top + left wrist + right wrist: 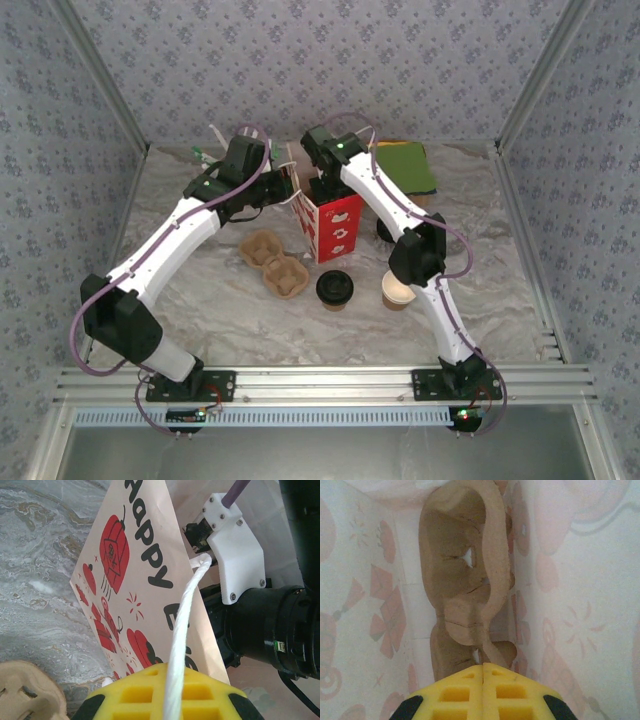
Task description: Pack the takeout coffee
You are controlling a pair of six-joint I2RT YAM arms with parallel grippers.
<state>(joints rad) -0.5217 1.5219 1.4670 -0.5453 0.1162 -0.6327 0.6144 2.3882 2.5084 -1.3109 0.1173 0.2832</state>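
Note:
The takeout coffee (335, 288), a brown cup with a black lid, stands on the table in front of the red-and-white paper bag (338, 230). My left gripper (172, 667) is shut on the bag's white rope handle (187, 610), at the bag's left side (278, 192). My right gripper (483, 665) is shut and reaches down inside the bag (322, 195). Below it, a brown cardboard cup carrier (455, 580) stands on edge between the bag walls. Its rim runs up to the fingertips, and I cannot tell whether it is pinched.
A second cardboard cup carrier (273, 263) lies on the table left of the coffee. A lidless brown cup (396, 293) stands to the coffee's right, partly behind my right arm. A green cloth (405, 165) lies at the back right. Walls close in the sides.

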